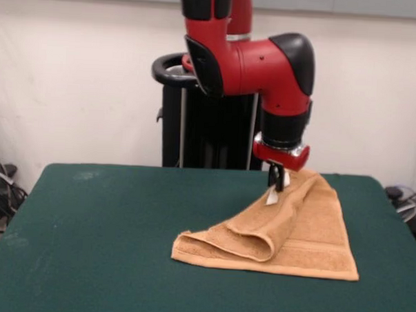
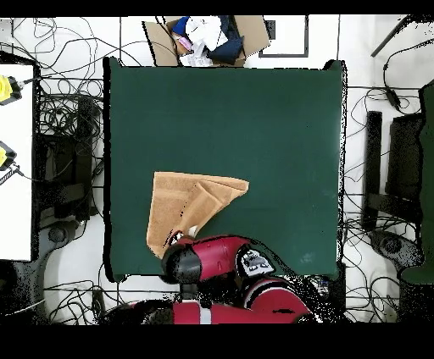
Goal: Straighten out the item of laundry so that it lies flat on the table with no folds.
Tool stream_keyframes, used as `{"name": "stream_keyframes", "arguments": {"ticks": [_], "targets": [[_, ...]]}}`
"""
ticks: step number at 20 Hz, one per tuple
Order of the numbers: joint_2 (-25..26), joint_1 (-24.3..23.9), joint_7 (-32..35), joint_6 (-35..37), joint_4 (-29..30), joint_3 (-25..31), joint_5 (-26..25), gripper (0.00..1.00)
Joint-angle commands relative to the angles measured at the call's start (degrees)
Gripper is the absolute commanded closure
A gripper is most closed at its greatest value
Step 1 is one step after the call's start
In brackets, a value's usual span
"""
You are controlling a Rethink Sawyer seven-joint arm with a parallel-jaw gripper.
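The orange-tan towel (image 1: 298, 232) lies on the right part of the green table (image 1: 108, 228), folded over itself with a rolled fold at its front left. One corner is raised. My gripper (image 1: 277, 181) is shut on that raised corner, a little above the table. In the overhead view the towel (image 2: 182, 203) lies near the table's (image 2: 271, 127) lower left edge, one corner pointing right. The arm (image 2: 216, 258) covers the gripper there, and only the white fingertips show beside it.
The black pedestal (image 1: 195, 128) stands behind the table's far edge. An open cardboard box of odds and ends (image 2: 208, 38) sits beyond the opposite edge. Cables (image 2: 63, 110) lie on the floor around the table. A white bench (image 2: 15, 161) stands at the left.
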Motion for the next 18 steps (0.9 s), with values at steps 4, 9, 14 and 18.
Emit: {"name": "stream_keyframes", "arguments": {"ticks": [4,9,14,18], "targets": [[-3.96,-1.10,-1.89,6.97,4.01,-6.22,-4.54,1.00],[-1.61,-0.95,-0.49,2.36,2.08,-9.28,-6.87,1.00],[5.57,0.22,3.28,-4.23,-1.23,-12.22,-7.19,1.00],[9.51,2.13,6.56,-7.82,-2.34,-13.89,-5.80,1.00]]}}
